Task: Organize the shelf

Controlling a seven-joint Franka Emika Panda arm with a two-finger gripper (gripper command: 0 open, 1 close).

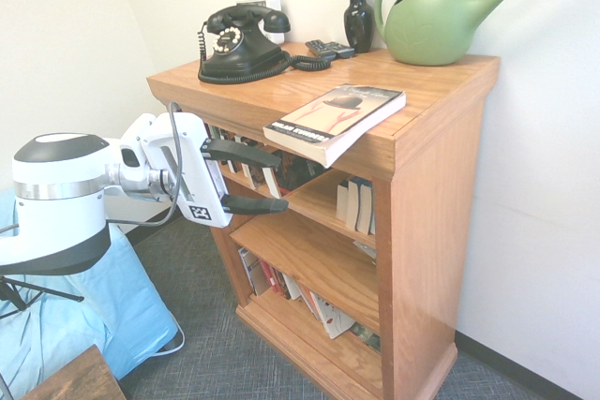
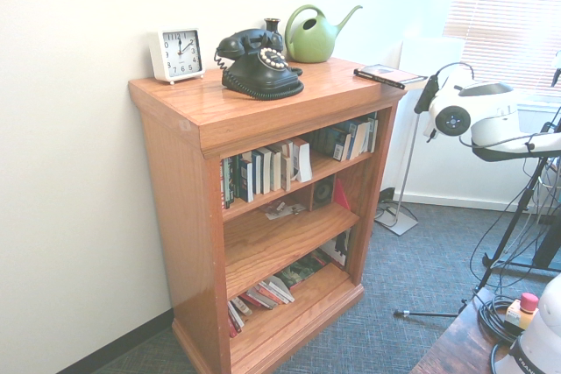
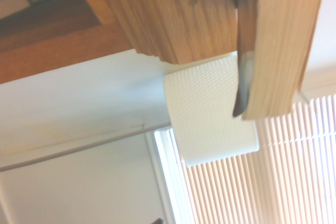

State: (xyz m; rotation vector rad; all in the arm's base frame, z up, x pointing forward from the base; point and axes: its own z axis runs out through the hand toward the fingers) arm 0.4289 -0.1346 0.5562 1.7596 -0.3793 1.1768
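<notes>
Paperback (image 1: 336,122) pages are looming closest in the wrist view, the book jutting over the front edge of the oak shelf (image 1: 436,222), which is standing against the wall. On top, a black telephone (image 1: 242,49) and green watering can (image 1: 431,25) are resting. Out front, the claw (image 1: 281,182) is spreading its fingers wide, gripping nothing.

Green watering can (image 1: 433,27); black telephone (image 1: 244,44)

The book (image 1: 336,121) reads "KUNDERA"; the clock (image 2: 177,55) bears hour numbers; "FRAN" shows on the white robot base (image 2: 541,332).
</notes>
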